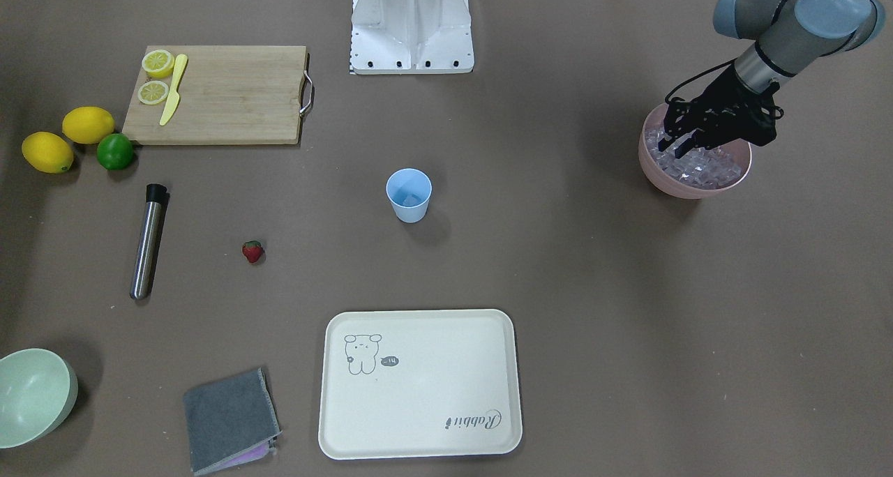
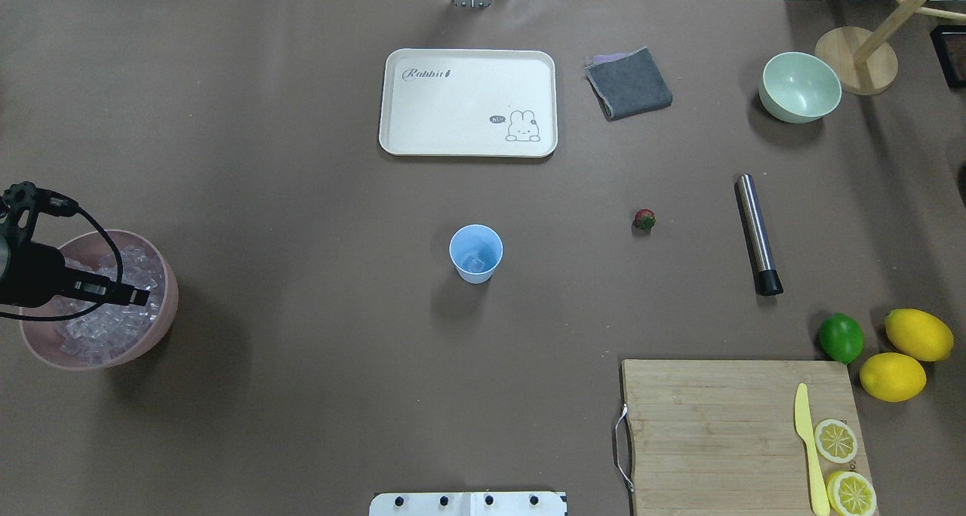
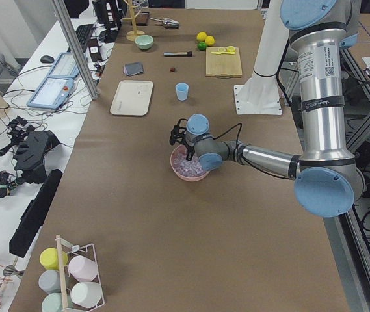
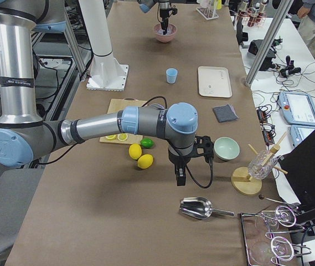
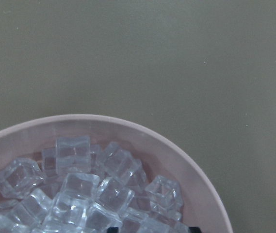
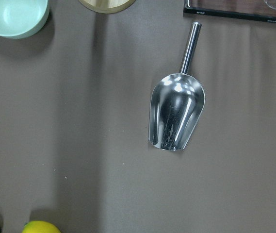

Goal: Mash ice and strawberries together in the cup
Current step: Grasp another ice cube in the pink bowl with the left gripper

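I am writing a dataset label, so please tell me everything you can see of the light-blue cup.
The light-blue cup is a plain, handleless tumbler, plastic by its look, tapering to its base. It stands upright near the middle of the brown table, mouth up. At least one clear ice cube lies at its bottom. Nothing else touches it.

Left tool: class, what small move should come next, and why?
Probably shut the left tool on a clear ice cube: its jaws stand apart among cubes in the pink plastic bowl, and the light-blue plastic cup holds little ice.
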`<state>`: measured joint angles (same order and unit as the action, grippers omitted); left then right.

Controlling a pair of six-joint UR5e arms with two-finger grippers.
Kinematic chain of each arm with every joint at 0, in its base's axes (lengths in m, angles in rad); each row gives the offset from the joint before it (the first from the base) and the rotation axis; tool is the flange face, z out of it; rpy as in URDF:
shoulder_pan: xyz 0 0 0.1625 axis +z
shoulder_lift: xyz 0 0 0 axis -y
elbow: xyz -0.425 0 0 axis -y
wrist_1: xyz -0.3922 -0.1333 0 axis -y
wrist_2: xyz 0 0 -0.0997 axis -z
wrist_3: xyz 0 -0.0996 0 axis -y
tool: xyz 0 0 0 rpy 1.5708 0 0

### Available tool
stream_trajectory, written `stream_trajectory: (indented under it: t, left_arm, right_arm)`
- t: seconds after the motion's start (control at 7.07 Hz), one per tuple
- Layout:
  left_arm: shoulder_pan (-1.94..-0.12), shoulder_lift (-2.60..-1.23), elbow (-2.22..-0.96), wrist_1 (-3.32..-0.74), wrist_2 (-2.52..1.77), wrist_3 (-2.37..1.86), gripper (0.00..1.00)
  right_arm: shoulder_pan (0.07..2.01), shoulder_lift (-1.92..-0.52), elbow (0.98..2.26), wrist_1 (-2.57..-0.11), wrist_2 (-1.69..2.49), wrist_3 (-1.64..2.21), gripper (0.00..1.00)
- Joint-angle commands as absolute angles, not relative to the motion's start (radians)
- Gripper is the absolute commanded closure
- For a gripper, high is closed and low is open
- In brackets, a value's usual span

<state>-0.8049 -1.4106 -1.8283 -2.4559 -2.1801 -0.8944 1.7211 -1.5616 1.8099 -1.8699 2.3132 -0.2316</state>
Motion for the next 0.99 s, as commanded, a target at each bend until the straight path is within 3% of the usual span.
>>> stream_trajectory:
  t: [0.0, 0.85]
  left_arm:
    - [-0.805, -1.413, -1.83, -2.454, -2.184, -0.896, 0.6]
    - [-0.927, -1.509, -1.815, -2.296, -2.353, -0.77, 0.62]
  right_arm:
    - [1.721, -1.562, 1.81, -1.87, 2.313, -0.232, 0.0]
    - [1.721, -1.563, 1.862, -1.945, 2.315, -0.232, 0.0]
